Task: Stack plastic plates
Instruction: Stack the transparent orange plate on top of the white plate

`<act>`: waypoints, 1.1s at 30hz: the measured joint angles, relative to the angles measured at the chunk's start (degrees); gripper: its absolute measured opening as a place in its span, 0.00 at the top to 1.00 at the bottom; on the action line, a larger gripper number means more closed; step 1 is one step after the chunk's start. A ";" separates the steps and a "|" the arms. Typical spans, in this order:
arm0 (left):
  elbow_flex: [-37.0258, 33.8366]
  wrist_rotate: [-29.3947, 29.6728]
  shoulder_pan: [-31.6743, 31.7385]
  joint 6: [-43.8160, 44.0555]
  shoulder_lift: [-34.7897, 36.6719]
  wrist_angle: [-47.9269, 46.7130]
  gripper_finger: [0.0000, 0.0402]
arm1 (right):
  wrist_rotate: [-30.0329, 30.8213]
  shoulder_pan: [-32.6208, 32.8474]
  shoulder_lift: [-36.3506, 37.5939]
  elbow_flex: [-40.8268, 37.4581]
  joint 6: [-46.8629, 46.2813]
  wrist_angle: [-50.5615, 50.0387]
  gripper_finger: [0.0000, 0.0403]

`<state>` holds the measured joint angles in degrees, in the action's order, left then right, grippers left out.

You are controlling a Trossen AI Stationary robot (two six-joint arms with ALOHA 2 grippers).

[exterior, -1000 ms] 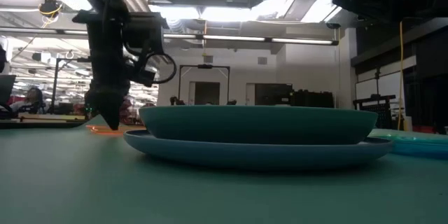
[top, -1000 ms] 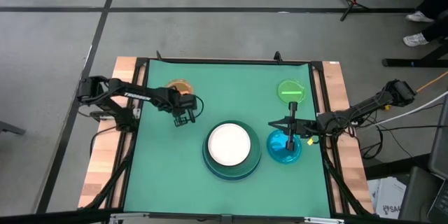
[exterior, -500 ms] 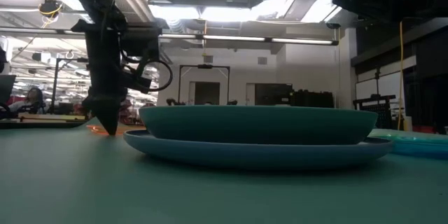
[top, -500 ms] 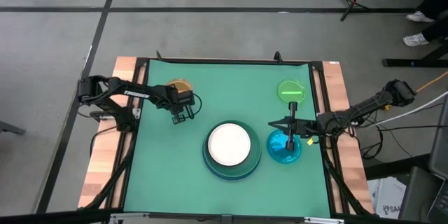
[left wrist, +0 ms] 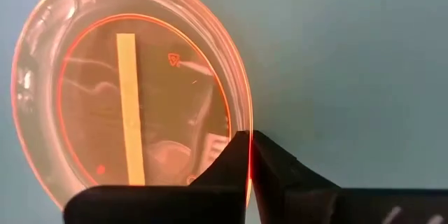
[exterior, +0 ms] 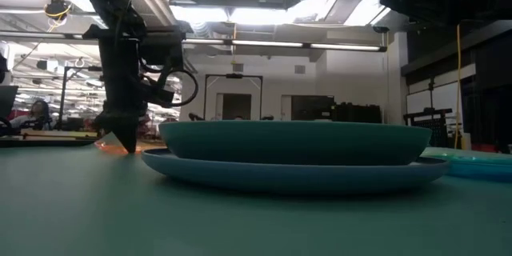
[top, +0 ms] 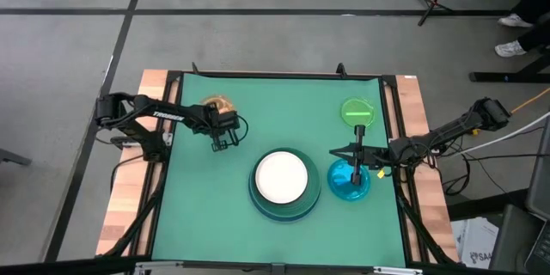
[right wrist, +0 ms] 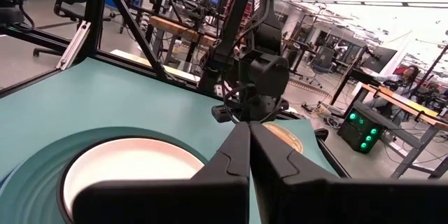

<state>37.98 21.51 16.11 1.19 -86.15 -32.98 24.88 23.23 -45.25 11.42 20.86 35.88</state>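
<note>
On the green table (top: pixel 215 189) in a workshop, six plates visible; left gripper (left wrist: pixel 249 155) pinching the orange plate (left wrist: pixel 84 98); right gripper (right wrist: pixel 249 155) pressed together over the cyan plate (top: pixel 342 187)

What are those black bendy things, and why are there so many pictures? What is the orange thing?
They are two robot arms at a green table. One camera looks down from above, one sits at table height, and one rides on each wrist. The left gripper has pinched shut on the rim of the see-through orange plate, which you see best from its wrist camera. The right gripper is shut, above the cyan plate. In the middle sits a stack: a white plate on a dark teal plate on a light blue plate. A green plate waits farther back.
</note>
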 joint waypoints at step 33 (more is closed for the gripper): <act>13.72 2.76 -18.31 -0.31 -0.04 -5.50 1.00 | 0.17 0.01 -0.01 0.00 0.02 0.00 1.00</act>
<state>51.70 24.27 -2.20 0.89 -86.19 -38.48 25.06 23.24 -45.25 11.42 20.88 35.88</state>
